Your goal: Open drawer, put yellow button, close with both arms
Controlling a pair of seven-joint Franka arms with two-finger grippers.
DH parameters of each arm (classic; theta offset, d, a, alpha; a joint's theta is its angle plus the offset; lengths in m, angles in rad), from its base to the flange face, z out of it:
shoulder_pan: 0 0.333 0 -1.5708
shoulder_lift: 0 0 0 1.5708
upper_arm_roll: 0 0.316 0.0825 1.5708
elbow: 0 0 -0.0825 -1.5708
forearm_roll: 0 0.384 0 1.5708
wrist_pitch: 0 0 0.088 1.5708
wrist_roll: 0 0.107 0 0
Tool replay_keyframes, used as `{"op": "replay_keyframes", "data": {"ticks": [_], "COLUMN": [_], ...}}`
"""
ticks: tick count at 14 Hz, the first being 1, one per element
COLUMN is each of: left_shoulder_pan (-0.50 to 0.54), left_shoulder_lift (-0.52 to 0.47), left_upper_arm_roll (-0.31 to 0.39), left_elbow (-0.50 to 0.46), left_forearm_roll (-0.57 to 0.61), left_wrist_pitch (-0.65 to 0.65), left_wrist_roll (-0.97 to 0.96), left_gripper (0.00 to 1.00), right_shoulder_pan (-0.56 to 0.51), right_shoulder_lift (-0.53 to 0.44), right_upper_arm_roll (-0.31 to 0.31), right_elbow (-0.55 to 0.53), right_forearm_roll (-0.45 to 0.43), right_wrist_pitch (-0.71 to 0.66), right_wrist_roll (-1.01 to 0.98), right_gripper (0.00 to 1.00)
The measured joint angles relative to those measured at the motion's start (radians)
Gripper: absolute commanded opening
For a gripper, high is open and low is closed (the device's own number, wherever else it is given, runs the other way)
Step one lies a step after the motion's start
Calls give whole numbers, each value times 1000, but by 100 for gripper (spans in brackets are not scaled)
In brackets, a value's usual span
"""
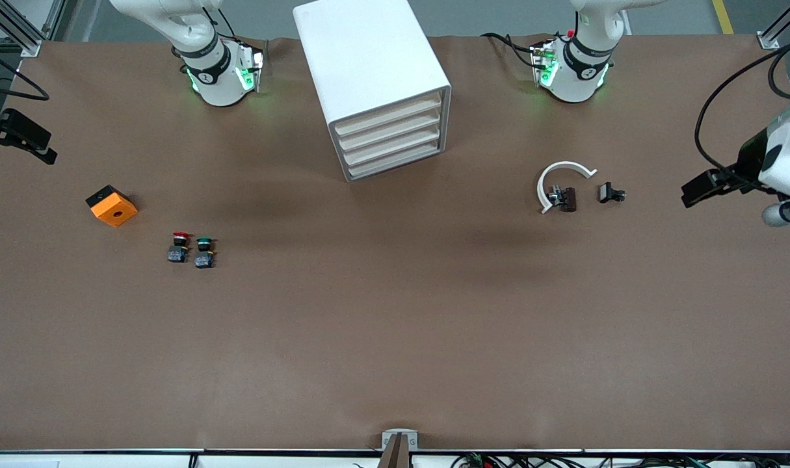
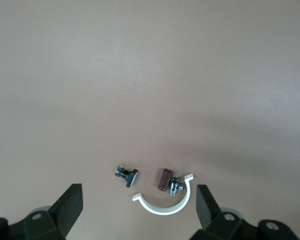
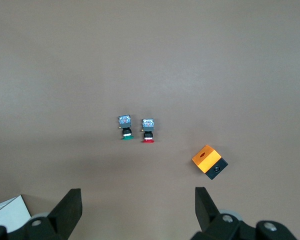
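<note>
Front view: one cabinet [image 1: 375,84] with four drawers [image 1: 388,140], all shut, contents hidden. One orange box [image 1: 112,205] lies toward the right arm's end, two buttons, red [image 1: 179,246] and green [image 1: 204,252], just nearer the camera. No yellow-capped button shows. One white clip [image 1: 559,183] lies toward the left arm's end. Left gripper [image 2: 139,210] and right gripper [image 3: 138,212] hover wide open, empty.
</note>
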Motion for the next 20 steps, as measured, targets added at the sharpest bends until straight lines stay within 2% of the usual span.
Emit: {"op": "replay_keyframes", "data": {"ticks": [2,3,7,10,16,20], "left_shoulder_pan": [-43,-45,-67,-79,-83,-80], "left_shoulder_lift": [-53,-84,-208,-266,-275,-253], "left_upper_arm_roll": [68,80,80,64,63,64], "left_elbow": [-36,-61,-157,-191,-193,-150], "left_forearm_roll": [-32,-45,-58,-65,-75,-75], "left_wrist_pitch": [-21,-34,-43,-54,-56,-80], "left_wrist_roll": [65,91,115,115,115,113], "left_gripper": [100,100,100,100,100,100], "right_shoulder_pan": [0,0,0,0,0,0], "right_shoulder_lift": [0,0,0,0,0,0], "right_upper_arm_roll": [0,0,0,1,1,1], "right_elbow": [1,1,1,1,1,1], "right_forearm_roll": [0,0,0,0,0,0], "right_wrist_pitch": [0,0,0,-1,-1,-1], "right_wrist_roll": [0,0,0,0,0,0], "right_gripper": [100,100,100,100,100,100]}}
